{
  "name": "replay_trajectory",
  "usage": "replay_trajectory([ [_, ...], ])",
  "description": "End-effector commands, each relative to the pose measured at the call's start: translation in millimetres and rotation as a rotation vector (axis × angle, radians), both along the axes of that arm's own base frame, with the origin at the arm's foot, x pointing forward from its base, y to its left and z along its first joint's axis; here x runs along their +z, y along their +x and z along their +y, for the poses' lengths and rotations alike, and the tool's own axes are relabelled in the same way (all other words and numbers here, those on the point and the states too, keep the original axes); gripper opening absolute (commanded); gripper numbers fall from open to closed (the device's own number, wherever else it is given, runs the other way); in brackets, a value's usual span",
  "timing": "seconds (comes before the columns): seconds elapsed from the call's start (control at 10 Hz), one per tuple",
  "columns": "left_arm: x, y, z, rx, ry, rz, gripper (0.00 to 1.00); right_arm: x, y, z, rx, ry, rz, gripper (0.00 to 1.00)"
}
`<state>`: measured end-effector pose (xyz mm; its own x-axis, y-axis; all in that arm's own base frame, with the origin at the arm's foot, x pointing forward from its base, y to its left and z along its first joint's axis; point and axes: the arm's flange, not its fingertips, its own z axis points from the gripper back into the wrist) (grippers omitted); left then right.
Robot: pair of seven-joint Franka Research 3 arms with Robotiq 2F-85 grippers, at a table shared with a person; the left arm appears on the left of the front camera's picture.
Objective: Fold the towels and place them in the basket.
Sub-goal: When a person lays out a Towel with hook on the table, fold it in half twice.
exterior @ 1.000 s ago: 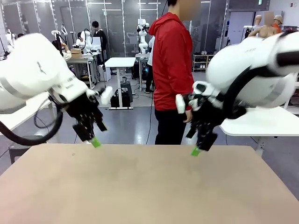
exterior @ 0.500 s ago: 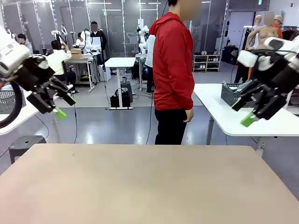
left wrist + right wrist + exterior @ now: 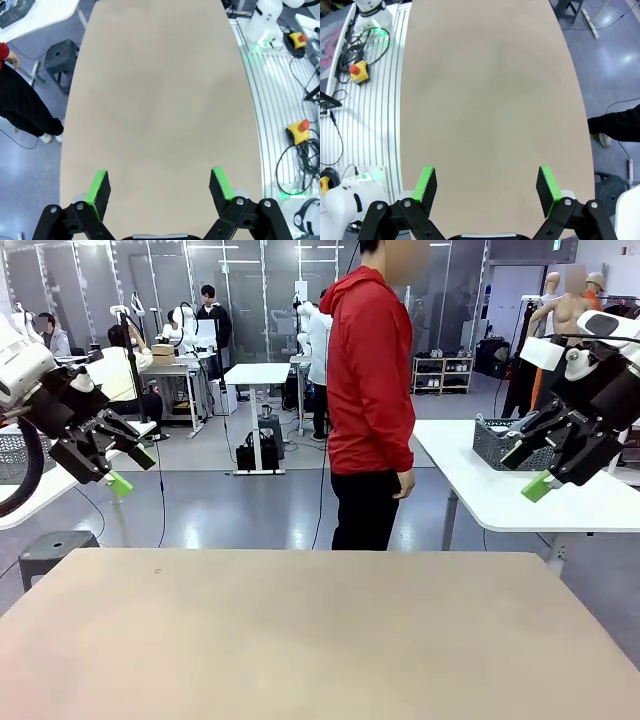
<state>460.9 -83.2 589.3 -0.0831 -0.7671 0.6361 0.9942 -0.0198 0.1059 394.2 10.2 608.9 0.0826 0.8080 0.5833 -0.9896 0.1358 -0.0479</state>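
Basket (image 3: 490, 445) on white side table (image 3: 470, 480), far right, contents not discernible; left gripper (image 3: 160, 187) jaws wide, empty, above tan table (image 3: 160, 100); right gripper (image 3: 487, 190) wide, empty.

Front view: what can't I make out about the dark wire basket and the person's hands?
- Dark grey wire-mesh basket, front view: right part hidden behind the open right gripper; contents too small to tell.
- Person's far hand, front view: hidden behind the red hooded top.
- Person, left wrist view: cut off by the picture edge beyond black trousers, shoes, a hand and a bit of red sleeve.
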Motion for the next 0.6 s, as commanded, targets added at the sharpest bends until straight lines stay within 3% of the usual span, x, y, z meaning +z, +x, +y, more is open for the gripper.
replay_trajectory([
  [0.0, 1.9, -6.7, -0.9, 0.009, 0.002, -0.01, 1.0, -0.9, -6.1, 0.3, 0.002, 0.009, -0.004, 1.0],
  [0.3, 3.8, -2.6, -2.0, -0.003, 0.003, -0.009, 1.0, 0.5, -2.2, -1.4, -0.004, -0.002, -0.002, 1.0],
  [0.5, 51.3, 3.3, 26.1, 0.018, 0.036, -0.02, 1.0, 32.2, -9.1, -34.3, -0.039, 0.018, -0.05, 1.0],
])
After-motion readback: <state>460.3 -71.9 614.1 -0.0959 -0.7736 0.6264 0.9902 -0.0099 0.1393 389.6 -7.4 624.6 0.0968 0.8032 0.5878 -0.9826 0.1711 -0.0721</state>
